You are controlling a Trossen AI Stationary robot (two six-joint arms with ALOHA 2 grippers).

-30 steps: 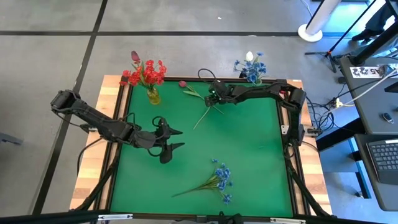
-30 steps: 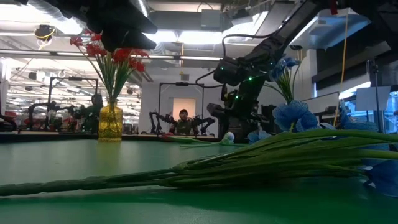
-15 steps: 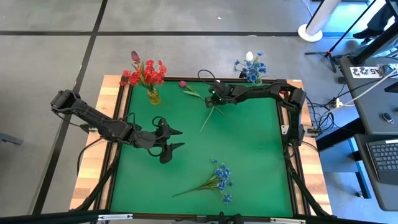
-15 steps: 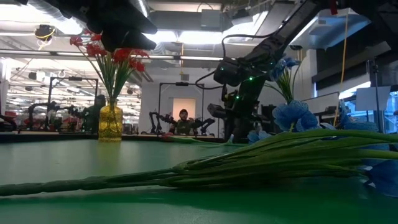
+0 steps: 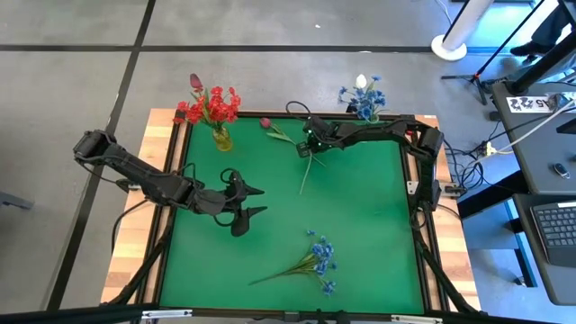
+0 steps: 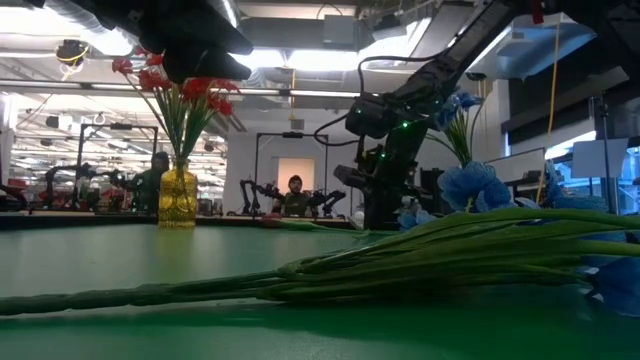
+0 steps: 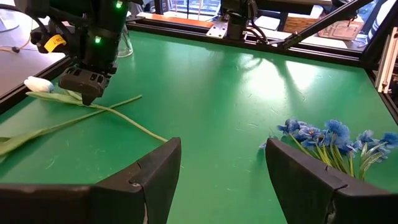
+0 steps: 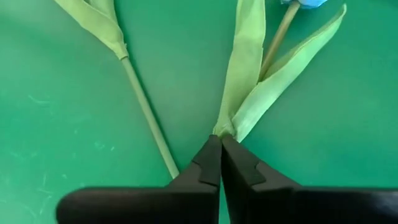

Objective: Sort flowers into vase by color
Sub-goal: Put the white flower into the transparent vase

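Note:
A white tulip (image 7: 37, 84) lies on the green mat at the far middle, and my right gripper (image 5: 307, 147) is shut on its stem. A red-pink tulip (image 5: 265, 121) lies crossed beside it; its stem (image 8: 144, 112) passes next to my right fingers. A blue blossom cluster (image 5: 318, 261) lies near the front. Red flowers stand in a yellow vase (image 5: 220, 138) at the far left. Blue flowers and a white tulip stand in a vase (image 5: 364, 99) at the far right. My left gripper (image 7: 222, 149) hangs open over the mat's left half, holding nothing. My right gripper pinches the white tulip's stem where its long leaves sprout (image 8: 227, 127), between the two fingertips. The fingers slant down from above, coming from the table's right. The stem's free end (image 5: 301, 189) trails toward the near edge and rests on the mat.
The middle and right of the mat (image 5: 369, 207) are bare green. A raised dark frame (image 5: 412, 193) borders the mat. Cables and stands lie beyond the table's right edge.
My right gripper has shut on the white tulip's stem and rolled a little without leaving its place. The stem's free end has swung along the mat toward the table's right edge, while the gripped part stayed where it was.

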